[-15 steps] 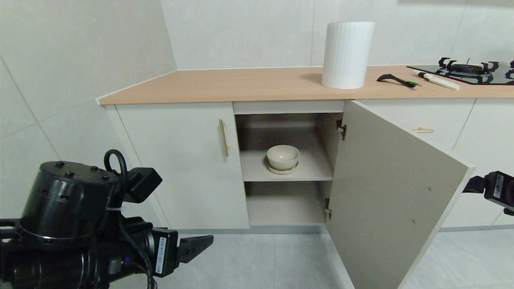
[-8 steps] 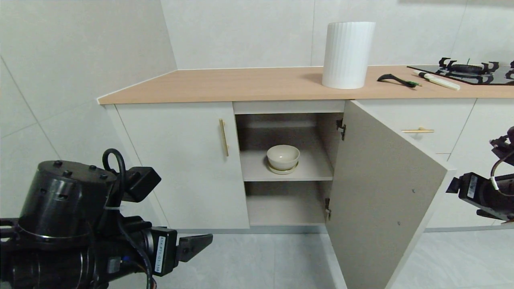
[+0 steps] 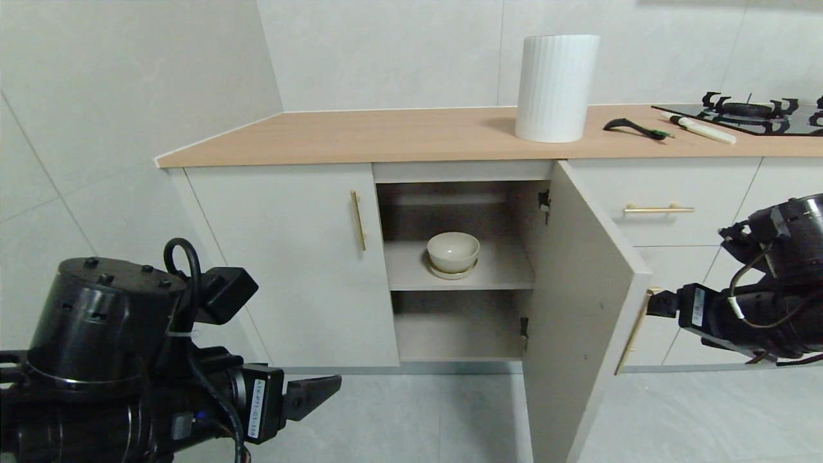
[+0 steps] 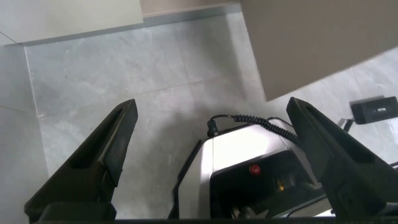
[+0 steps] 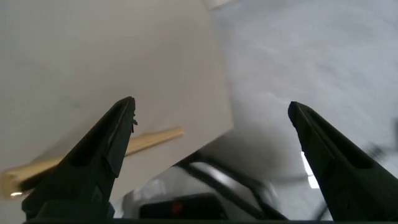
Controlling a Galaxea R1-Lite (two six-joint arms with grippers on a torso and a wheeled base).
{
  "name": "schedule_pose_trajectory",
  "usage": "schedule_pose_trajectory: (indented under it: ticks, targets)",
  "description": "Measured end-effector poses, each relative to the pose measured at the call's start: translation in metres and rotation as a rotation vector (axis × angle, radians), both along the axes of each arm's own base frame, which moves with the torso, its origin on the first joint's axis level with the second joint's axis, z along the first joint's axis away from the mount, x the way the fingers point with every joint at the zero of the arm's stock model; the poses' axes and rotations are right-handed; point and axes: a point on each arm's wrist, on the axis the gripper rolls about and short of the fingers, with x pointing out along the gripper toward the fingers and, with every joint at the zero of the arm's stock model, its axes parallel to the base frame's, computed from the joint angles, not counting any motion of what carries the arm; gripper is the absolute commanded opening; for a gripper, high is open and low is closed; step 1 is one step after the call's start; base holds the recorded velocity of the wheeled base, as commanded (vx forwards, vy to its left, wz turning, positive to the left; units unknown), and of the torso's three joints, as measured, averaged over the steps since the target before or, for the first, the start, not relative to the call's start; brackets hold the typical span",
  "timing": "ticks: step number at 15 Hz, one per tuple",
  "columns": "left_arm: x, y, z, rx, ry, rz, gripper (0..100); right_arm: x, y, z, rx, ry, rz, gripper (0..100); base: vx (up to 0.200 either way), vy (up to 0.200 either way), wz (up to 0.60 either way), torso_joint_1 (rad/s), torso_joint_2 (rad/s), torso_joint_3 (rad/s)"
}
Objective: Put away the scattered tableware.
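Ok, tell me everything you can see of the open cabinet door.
The cabinet door is a flat matte grey-beige panel, standing about half open on two dark hinges at the opening's right side, inner face showing. A slim brass bar handle runs upright on its outer face near the free edge. The right end effector, open, sits beside that handle; contact is unclear.

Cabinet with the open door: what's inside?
A bowl sits on a small plate on the upper shelf. The lower shelf looks bare. The plate's middle is covered by the bowl; whatever lies behind the closed left door is hidden.
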Motion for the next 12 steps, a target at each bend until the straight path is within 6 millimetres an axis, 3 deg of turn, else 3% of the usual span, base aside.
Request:
schedule_pose_trajectory:
  ticks: [5,12]
  targets:
    - [-0.002,0.002,0.004,-0.011,-0.018,0.002,100,0.015,0.052,-0.005,-0.049,-0.019,0.216,100,0.0,0.0,0.0,0.0,0.0,0.0]
    - [-0.002,0.002,0.006,0.011,-0.038,0.005,100,0.066,0.094,-0.019,-0.114,-0.028,0.339,100,0.0,0.0,0.0,0.0,0.0,0.0]
